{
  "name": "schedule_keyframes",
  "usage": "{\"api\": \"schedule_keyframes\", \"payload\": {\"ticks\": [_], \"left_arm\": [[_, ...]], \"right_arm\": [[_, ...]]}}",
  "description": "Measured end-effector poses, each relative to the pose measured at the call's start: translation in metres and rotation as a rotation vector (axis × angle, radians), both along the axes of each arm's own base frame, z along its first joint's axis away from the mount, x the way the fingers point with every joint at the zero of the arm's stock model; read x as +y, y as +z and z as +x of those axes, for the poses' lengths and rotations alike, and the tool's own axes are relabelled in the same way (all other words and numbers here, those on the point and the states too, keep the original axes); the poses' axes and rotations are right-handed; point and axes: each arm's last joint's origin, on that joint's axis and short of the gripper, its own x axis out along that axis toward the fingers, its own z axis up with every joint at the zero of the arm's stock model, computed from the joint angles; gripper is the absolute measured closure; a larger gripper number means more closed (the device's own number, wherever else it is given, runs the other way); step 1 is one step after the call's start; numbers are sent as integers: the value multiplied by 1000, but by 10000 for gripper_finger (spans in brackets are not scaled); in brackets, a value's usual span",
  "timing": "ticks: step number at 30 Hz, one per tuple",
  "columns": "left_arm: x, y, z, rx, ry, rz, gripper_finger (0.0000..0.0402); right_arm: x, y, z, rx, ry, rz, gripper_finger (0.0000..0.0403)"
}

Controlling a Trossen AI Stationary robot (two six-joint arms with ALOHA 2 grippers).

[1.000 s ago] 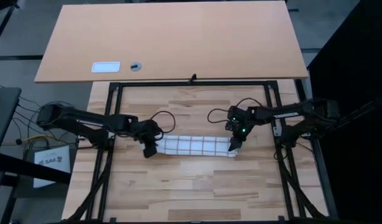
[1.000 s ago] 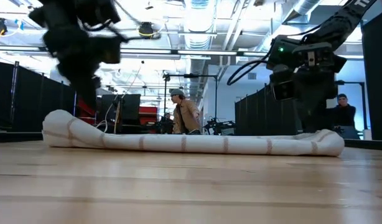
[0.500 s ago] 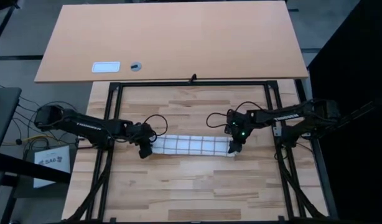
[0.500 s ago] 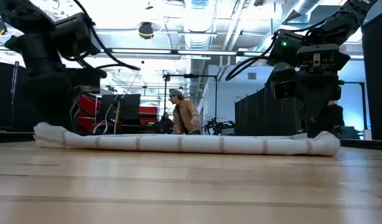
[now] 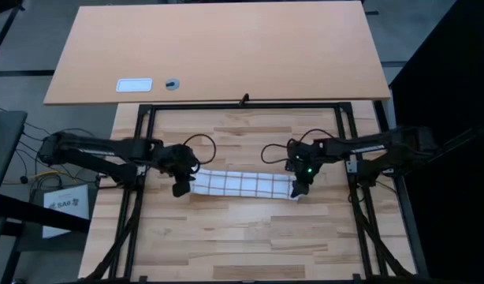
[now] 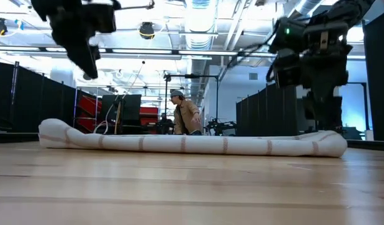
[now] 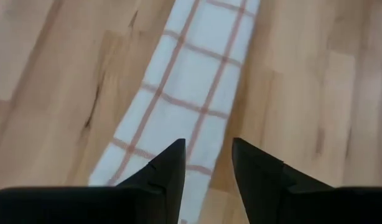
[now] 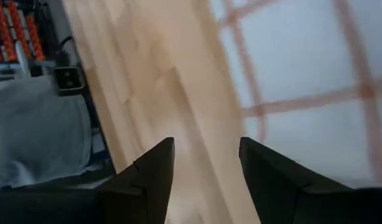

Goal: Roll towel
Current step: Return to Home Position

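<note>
The towel [image 5: 243, 185], white with brown-orange check lines, lies as a long narrow roll across the middle of the wooden table [image 5: 242, 237], resting on it along its whole length [image 6: 192, 144]. My left gripper [image 5: 181, 188] is open and hangs above the roll's left end [image 6: 87, 70]; the left wrist view shows the towel [image 7: 197, 81] below its fingers [image 7: 206, 152]. My right gripper [image 5: 298, 189] is open and low at the roll's right end [image 6: 326, 122]. In the right wrist view bare wood lies between its fingers [image 8: 206, 149], with the towel [image 8: 315, 81] beside them. My right gripper stands low at the towel's right end [image 6: 329, 145], pointing down from above. I cannot tell whether the fingertips touch the cloth.
A black metal frame [image 5: 242, 105] runs around the work area. Beyond it, a second light tabletop holds a small white card [image 5: 134, 85] and a small round object [image 5: 172, 84]. A person [image 6: 186, 115] stands far back in the room.
My left gripper dropped to the roll's left end, then rose well clear of it. That end, bulged up a second ago, has flattened and lies a little farther toward the table's left edge. My right gripper has stayed at the right end.
</note>
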Motion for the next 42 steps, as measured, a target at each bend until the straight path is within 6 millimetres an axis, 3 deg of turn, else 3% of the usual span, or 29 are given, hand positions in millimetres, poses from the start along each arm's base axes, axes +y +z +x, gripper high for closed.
{"api": "schedule_keyframes", "payload": {"ticks": [3, 6, 9, 13, 17, 23, 28, 31, 34, 38, 42], "left_arm": [[-2, 13, -3, 28, -52, 49, 320], [-2, 19, -8, 15, -56, 75, 386], [-1, 27, -16, -60, -52, 105, 398], [0, 41, -39, -233, -70, 148, 400], [4, 45, -70, -408, -18, 188, 401], [9, 33, -102, -575, 68, 225, 401], [9, 21, -114, -573, 128, 157, 401], [8, 19, -115, -583, 172, 41, 401], [7, 7, -110, -549, 148, 46, 401], [6, -16, -96, -591, 161, 10, 401], [5, -40, -83, -679, 169, -52, 401]], "right_arm": [[5, 12, 5, -40, 2, -71, 248], [5, 23, 12, -107, -13, -174, 313], [2, 38, 21, -259, -20, -232, 387], [-13, 67, 27, -503, -164, -380, 397], [-26, 105, 15, -717, -367, -584, 400], [-28, 153, -30, -928, -570, -806, 402], [-15, 150, -74, -999, -589, -774, 402], [-7, 136, -95, -1030, -594, -726, 402], [-3, 118, -112, -984, -591, -691, 402], [0, 93, -120, -1018, -626, -622, 402], [4, 76, -119, -1208, -585, -686, 402]]}}
